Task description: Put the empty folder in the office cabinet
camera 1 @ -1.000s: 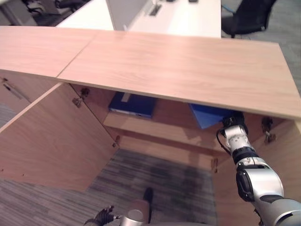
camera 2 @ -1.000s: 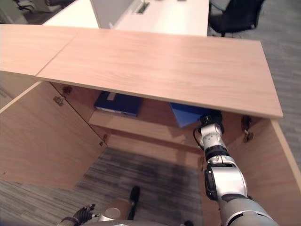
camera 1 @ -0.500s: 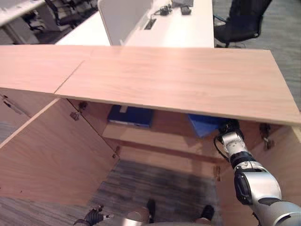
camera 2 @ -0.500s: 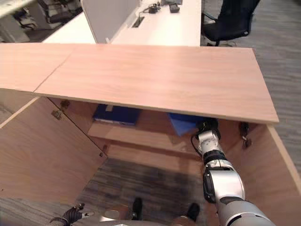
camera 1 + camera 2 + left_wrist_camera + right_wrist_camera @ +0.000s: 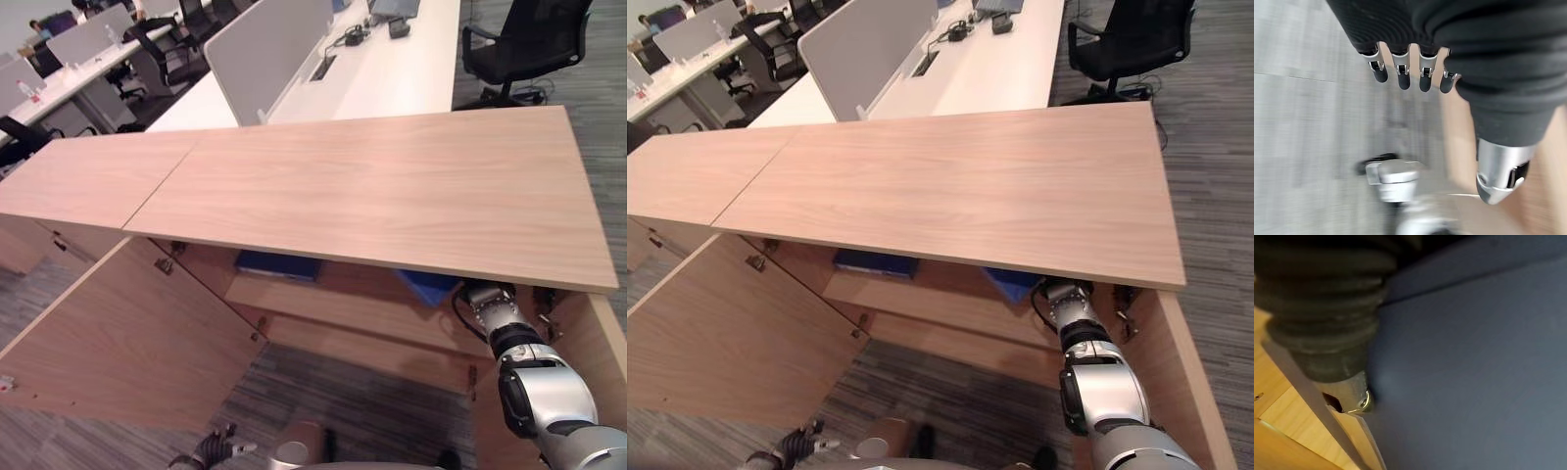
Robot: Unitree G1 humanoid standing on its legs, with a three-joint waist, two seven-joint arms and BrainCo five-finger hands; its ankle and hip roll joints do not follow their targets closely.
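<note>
Touching robot hand [image 5: 1347,399]: blue folder [image 5: 1474,367]

Light oak-grain wooden cabinet [image 5: 392,186], pale tan top and doors. Bright blue flat folder [image 5: 428,285] on its shelf; darker navy flat binder [image 5: 277,264] alongside. Grey striped carpet floor [image 5: 343,411]. White desk [image 5: 392,59]; black office chair [image 5: 524,44].

Matt wood-grain cabinet [image 5: 392,186]; smooth matt blue folder [image 5: 1474,372].

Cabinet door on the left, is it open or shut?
Open. The left cabinet door swings out toward the floor, exposing the shelf and a blue folder.
</note>
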